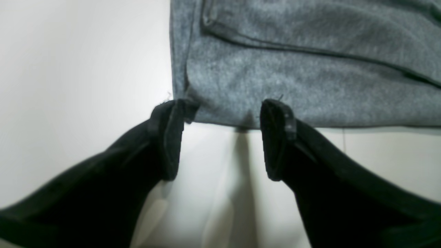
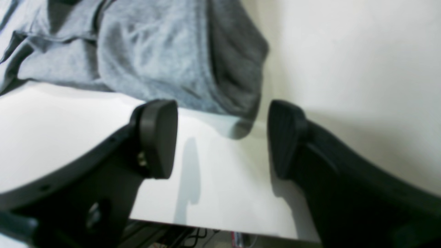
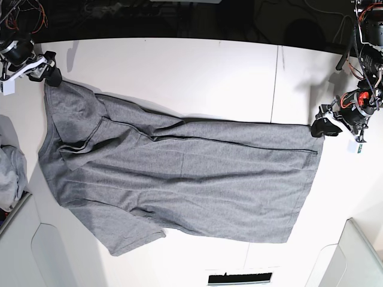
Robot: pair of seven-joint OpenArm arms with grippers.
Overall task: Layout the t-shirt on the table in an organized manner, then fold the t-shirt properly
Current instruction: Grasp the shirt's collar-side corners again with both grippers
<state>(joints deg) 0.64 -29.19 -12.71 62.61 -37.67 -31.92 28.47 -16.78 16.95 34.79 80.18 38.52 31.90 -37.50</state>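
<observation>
The dark-grey t-shirt [image 3: 179, 179] lies spread across the white table [image 3: 179, 72], its shoulders and sleeves at the left and its hem at the right in the base view. My left gripper [image 3: 320, 127] sits at the hem's far right corner. In the left wrist view the gripper [image 1: 224, 115] is open, its tips at the cloth edge [image 1: 275, 69]. My right gripper [image 3: 51, 72] is at the shirt's far left corner. The right wrist view shows that gripper [image 2: 222, 136] open, with a rumpled fold of shirt [image 2: 165, 58] just beyond the tips and nothing between them.
A paler grey cloth bundle [image 3: 9, 167] lies at the left edge. Light grey bins stand at the front left [image 3: 24, 245] and front right [image 3: 356, 257]. A thin dark seam [image 3: 276, 84] crosses the table. The table's edge [image 2: 206, 225] is close under my right gripper.
</observation>
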